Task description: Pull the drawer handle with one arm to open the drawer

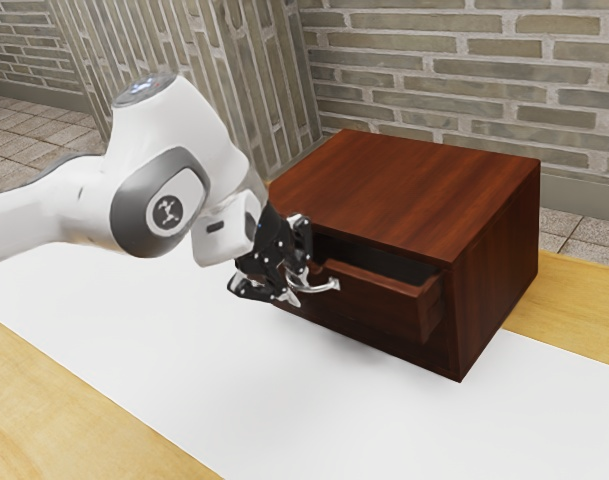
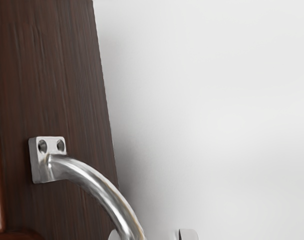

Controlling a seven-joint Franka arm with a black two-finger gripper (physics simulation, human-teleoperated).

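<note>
A dark red-brown wooden cabinet [image 1: 424,215] stands on the white table cover. Its single drawer [image 1: 384,295] is pulled out a short way, leaving a dark gap under the cabinet top. On the drawer front sits a curved silver handle [image 1: 322,286]. My black gripper [image 1: 280,282] is at that handle, coming in from the exterior view's left, and is still open around it. In the wrist view the handle [image 2: 92,182] arcs out from its screw plate [image 2: 46,159] on the dark drawer front [image 2: 52,75] and runs down under my hand.
The white cover [image 1: 234,390] spreads across a light wooden table [image 1: 54,420]. A brick wall [image 1: 484,70] and a slatted screen [image 1: 214,60] stand behind the cabinet. Bare white surface [image 2: 216,115] lies beside the drawer front.
</note>
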